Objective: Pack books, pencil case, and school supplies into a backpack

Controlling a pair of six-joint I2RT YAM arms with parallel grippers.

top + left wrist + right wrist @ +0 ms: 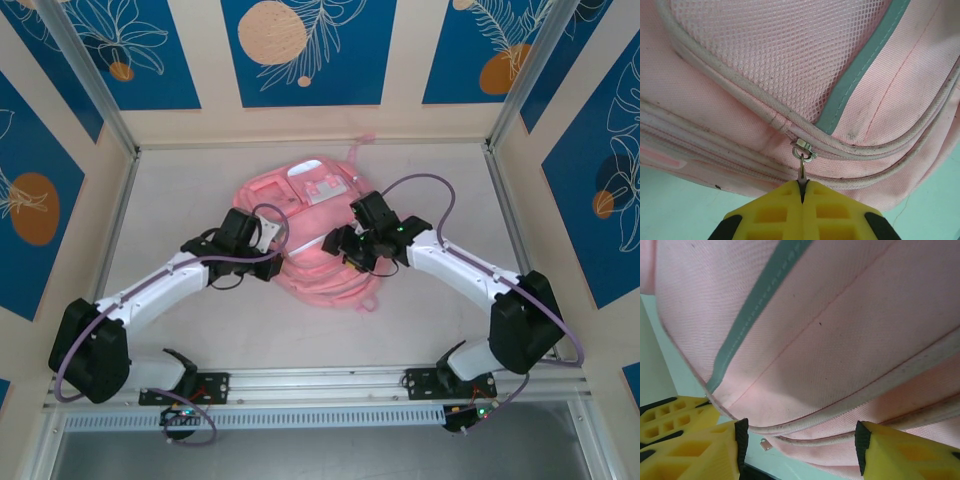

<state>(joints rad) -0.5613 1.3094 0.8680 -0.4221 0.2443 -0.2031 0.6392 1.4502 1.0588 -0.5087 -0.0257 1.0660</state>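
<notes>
2 grippers are placed at the pink backpack (305,235), laid on the table (430,320): the left gripper (801,186) is clenched on a zip pull (802,169); the right gripper (800,440) is spread open near a seam.

pink backpack (305,240), flat on table (300,335)
</notes>
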